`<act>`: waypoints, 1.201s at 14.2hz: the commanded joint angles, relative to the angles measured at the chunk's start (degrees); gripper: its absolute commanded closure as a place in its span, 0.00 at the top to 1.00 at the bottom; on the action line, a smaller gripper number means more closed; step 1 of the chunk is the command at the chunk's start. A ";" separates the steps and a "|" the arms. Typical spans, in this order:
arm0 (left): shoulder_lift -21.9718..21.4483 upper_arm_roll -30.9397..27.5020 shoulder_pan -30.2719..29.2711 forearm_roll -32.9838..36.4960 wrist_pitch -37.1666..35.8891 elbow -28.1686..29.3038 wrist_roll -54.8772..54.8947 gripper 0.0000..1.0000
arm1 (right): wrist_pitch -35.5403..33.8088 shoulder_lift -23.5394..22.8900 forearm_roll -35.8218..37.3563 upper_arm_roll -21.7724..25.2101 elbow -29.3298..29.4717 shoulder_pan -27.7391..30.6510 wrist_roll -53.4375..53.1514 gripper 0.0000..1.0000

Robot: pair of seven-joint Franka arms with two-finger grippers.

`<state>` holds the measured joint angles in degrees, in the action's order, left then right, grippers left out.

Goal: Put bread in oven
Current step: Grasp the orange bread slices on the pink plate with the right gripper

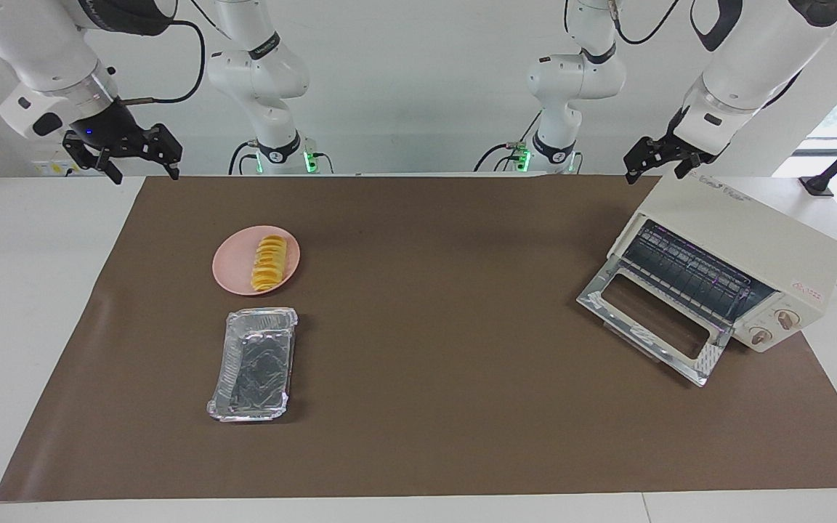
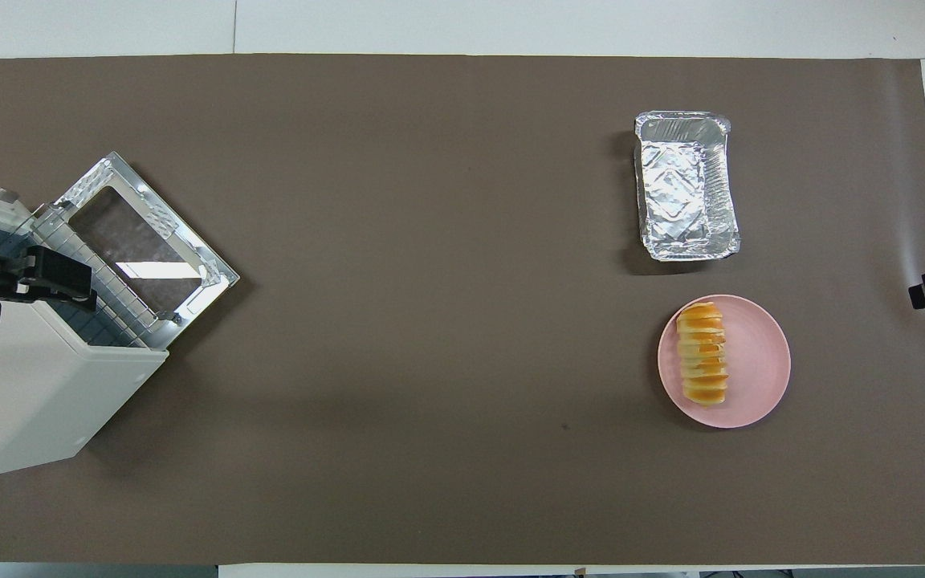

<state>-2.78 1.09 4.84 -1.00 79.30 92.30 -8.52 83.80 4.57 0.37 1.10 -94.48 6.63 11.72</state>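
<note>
You've got a wide bare stretch of brown mat [image 1: 426, 349] between the oven [image 1: 742, 250], door dropped open at the left arm's end, and the bread [image 1: 269, 264] on the pink plate [image 1: 233, 272] toward the right arm's end, with the foil tray [image 1: 253, 365] just beside the plate, farther from the robots. Left gripper [image 1: 652, 165] hangs over the oven's top edge, fingers spread wide, holding nothing. Right gripper [image 1: 144, 161] hangs by the middle of the mat's edge at its own end, also wide and empty, well apart from the bread.
</note>
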 commanded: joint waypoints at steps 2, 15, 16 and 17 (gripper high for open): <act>-0.91 0.14 -0.54 -0.41 -0.55 0.51 0.43 1.00 | -0.66 -0.17 0.42 -0.48 0.43 1.01 1.37 1.00; -0.91 0.14 -0.54 -0.41 -0.55 0.51 0.52 1.00 | 16.64 11.16 -0.37 -1.45 -27.76 -5.65 -4.85 1.00; -0.91 0.14 -0.54 -0.41 -0.55 0.51 0.52 1.00 | 18.40 11.34 -0.37 -1.45 -29.87 -7.67 -6.00 1.00; -0.91 0.14 -0.54 -0.41 -0.55 0.51 0.52 1.00 | 20.33 11.69 -0.37 -1.45 -32.07 -8.73 -7.49 1.00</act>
<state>-2.78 1.09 4.84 -1.00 79.29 92.30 -8.52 100.03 13.39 0.27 -0.29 -120.44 -0.28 6.71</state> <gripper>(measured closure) 0.000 0.000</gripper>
